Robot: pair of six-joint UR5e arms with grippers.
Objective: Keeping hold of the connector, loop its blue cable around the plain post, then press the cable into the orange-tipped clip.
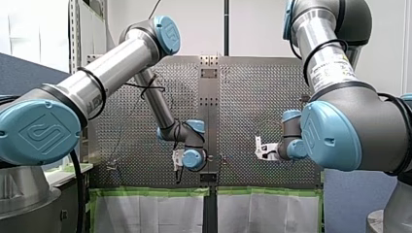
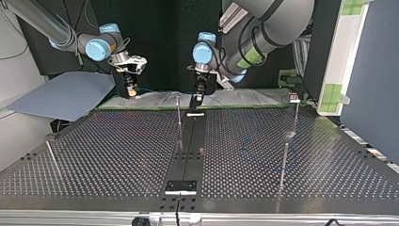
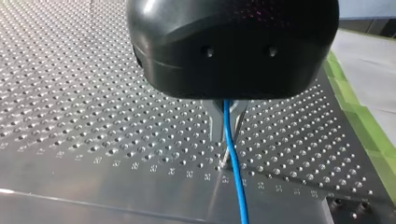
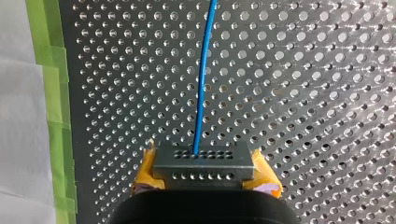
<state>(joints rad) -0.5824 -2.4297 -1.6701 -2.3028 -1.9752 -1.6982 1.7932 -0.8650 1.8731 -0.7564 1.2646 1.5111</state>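
Connector first: hold this grey block, with its two rows of small holes, pinched between the yellow pads of my right gripper. See its blue cable leave the upper row and run straight ahead above the perforated table, alongside green tape on the table's edge. Pinch that cable too between the metal fingers of my left gripper, low over the table. Across the table, in the top view, find both grippers low at the far edge and well apart, my left one near a thin upright post. Further toward that view's right, note another post with a small head, colour too small to tell.
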